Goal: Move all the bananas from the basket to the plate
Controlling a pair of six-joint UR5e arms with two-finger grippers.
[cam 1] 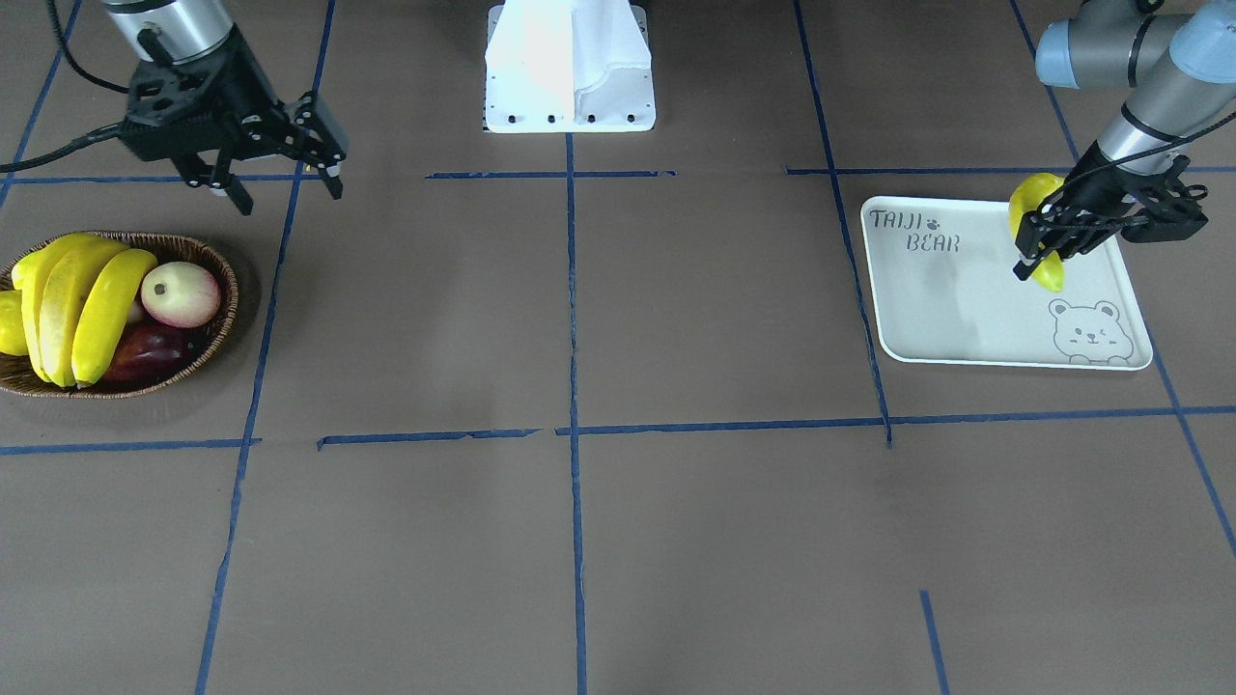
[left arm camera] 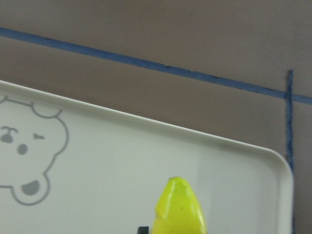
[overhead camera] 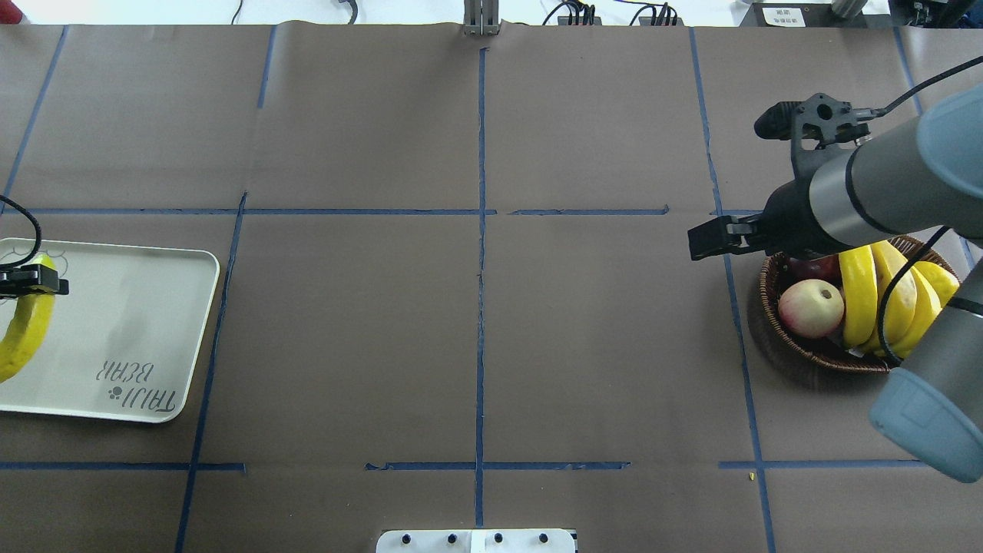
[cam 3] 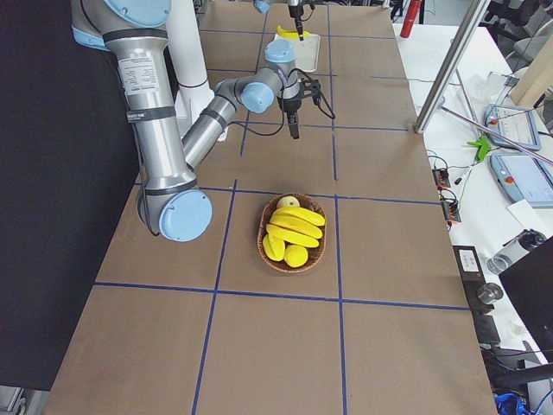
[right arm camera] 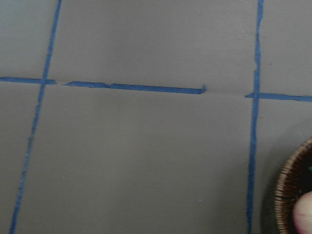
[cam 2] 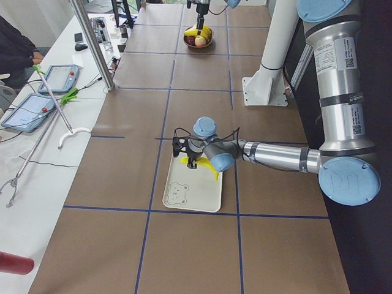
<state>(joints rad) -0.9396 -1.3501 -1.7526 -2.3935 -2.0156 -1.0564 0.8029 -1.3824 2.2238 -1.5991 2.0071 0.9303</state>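
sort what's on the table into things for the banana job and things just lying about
For the job:
- banana in the left end effector, over the plate
- other bananas, in the basket

Just lying about, all in the basket:
- pinkish apple
- dark red fruit
- stubby yellow fruit

Between the black jaws of your left gripper (cam 1: 1038, 255) you see a bright yellow banana (cam 1: 1033, 198) with a greenish tip. Under those jaws the plate (cam 1: 966, 319) is plain white, with grey "TAIJI BEAR" lettering, a small grey paw print and a bear drawn in grey outline. Your right gripper (cam 1: 288, 198) is black too. Just beside its jaws, the basket (cam 1: 220, 333) is brown woven wicker, and in it are yellow bananas (cam 1: 101, 309), a pink-and-cream apple (cam 1: 181, 293) and a dark red fruit (cam 1: 150, 355). The desk (cam 1: 676, 309) is flat brown, crossed by blue tape lines.
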